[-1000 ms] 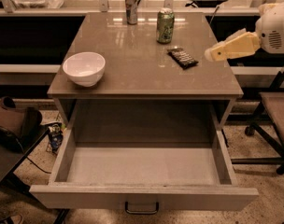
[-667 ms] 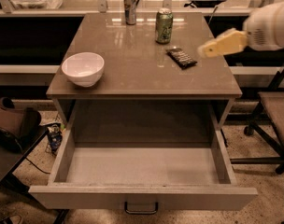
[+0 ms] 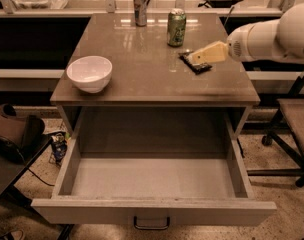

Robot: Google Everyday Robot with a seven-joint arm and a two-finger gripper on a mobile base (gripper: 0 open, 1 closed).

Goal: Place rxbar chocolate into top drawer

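Your gripper (image 3: 193, 59) hangs right over the rxbar chocolate (image 3: 204, 68) near the green can (image 3: 176, 28); you cannot tell whether it is open or closed.

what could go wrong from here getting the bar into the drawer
1. The rxbar chocolate lies flat on the tabletop under the tip of the gripper; it may slide away rather than be picked up.
2. The green can stands just behind the bar; the gripper might knock it over.
3. The top drawer is open below the front edge, well away from the bar; a weak hold could drop it short.
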